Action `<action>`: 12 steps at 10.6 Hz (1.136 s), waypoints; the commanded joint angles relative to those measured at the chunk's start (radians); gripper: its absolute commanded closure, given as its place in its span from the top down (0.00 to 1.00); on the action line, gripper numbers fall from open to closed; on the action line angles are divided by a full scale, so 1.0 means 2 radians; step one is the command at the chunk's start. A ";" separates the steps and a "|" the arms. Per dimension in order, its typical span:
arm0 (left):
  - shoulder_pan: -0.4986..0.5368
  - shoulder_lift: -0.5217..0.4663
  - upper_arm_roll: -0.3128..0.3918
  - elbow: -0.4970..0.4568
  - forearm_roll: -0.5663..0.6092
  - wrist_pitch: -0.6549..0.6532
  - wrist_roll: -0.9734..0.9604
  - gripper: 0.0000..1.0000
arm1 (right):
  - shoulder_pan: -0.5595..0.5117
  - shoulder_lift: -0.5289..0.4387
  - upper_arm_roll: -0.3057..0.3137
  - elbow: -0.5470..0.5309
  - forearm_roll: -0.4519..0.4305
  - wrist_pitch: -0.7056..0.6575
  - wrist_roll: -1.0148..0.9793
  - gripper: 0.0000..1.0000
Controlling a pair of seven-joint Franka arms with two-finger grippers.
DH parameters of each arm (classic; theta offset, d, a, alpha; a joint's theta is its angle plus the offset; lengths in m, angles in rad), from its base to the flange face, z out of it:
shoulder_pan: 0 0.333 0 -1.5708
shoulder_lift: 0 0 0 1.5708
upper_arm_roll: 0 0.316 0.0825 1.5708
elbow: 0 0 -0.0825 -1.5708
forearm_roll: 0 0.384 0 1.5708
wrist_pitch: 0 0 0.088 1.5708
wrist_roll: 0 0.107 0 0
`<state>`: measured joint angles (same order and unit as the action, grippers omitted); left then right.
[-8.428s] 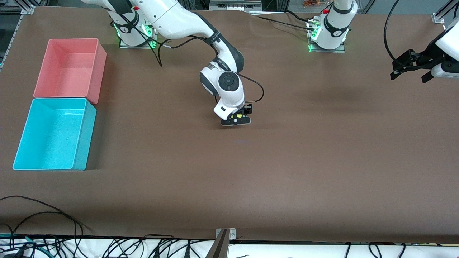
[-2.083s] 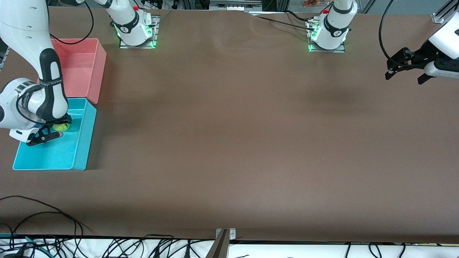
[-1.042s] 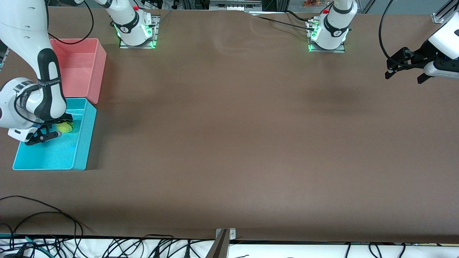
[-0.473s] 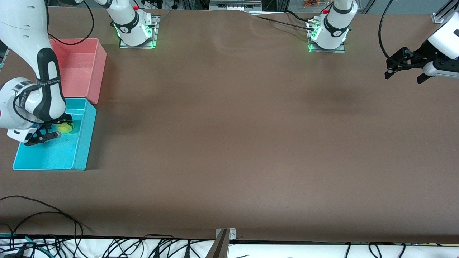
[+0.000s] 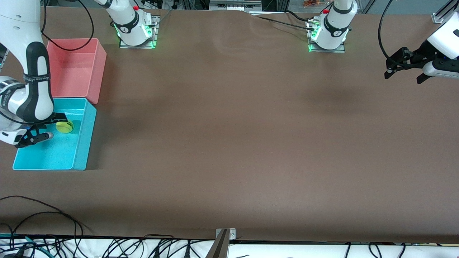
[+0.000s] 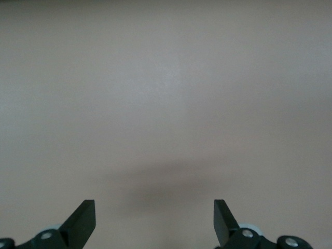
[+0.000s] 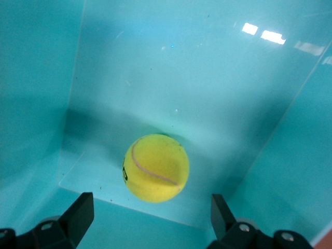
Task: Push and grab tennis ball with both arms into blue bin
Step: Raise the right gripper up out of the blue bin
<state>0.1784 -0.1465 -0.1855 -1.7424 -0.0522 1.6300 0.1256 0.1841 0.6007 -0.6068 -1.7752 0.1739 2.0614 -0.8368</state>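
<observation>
Tennis ball (image 5: 65, 127) released in blue bin (image 5: 81, 143), right gripper (image 5: 36, 132) empty, wide open at its 9 o'clock; lift straight up, avoid walls; left gripper (image 5: 405, 70) idle, open, empty.

- Robotics lab: two white jointed robot arms (image 5: 25, 71) bolted to a wide brown-covered worktop (image 5: 229, 143).
- Aluminium frame rails (image 5: 443, 14) at its corners.
- Loose black cables (image 5: 43, 215) along its front edge.

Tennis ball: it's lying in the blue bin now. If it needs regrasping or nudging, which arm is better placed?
Right. The right gripper, jaws open, hangs over the blue bin beside the tennis ball. The left gripper waits, open, over bare table at its own end.
</observation>
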 commanded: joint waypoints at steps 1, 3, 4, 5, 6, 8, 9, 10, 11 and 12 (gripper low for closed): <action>0.000 0.007 0.000 0.017 0.004 -0.013 -0.005 1.00 | -0.008 -0.005 -0.001 0.025 0.008 -0.016 -0.032 1.00; 0.000 0.007 0.000 0.017 0.003 -0.013 -0.005 1.00 | -0.008 -0.005 -0.001 0.042 0.010 -0.021 -0.031 1.00; 0.000 0.007 0.000 0.017 0.004 -0.013 -0.005 1.00 | -0.008 -0.006 -0.002 0.061 0.010 -0.038 -0.031 1.00; -0.001 0.008 0.000 0.018 0.005 -0.013 -0.005 1.00 | -0.008 -0.006 -0.003 0.081 0.022 -0.060 -0.032 1.00; -0.001 0.008 0.000 0.018 0.004 -0.013 -0.005 1.00 | -0.009 -0.006 -0.004 0.100 0.031 -0.079 -0.033 1.00; 0.001 0.008 0.001 0.017 0.004 -0.013 -0.005 1.00 | -0.008 -0.006 -0.004 0.150 0.034 -0.128 -0.031 1.00; 0.001 0.008 0.001 0.017 0.004 -0.013 -0.005 1.00 | -0.008 -0.007 -0.004 0.172 0.036 -0.158 -0.026 1.00; 0.001 0.008 0.000 0.017 0.004 -0.013 -0.005 1.00 | -0.008 -0.008 -0.006 0.190 0.048 -0.177 -0.025 1.00; 0.001 0.008 0.000 0.018 0.005 -0.013 -0.005 1.00 | -0.008 -0.011 -0.006 0.205 0.053 -0.179 -0.025 1.00; 0.001 0.008 0.001 0.017 0.005 -0.013 -0.005 1.00 | -0.008 -0.011 -0.007 0.219 0.054 -0.179 -0.025 1.00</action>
<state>0.1791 -0.1463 -0.1837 -1.7423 -0.0522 1.6293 0.1256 0.1762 0.5788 -0.6122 -1.4140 0.2478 1.7445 -0.8739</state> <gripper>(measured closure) 0.000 0.000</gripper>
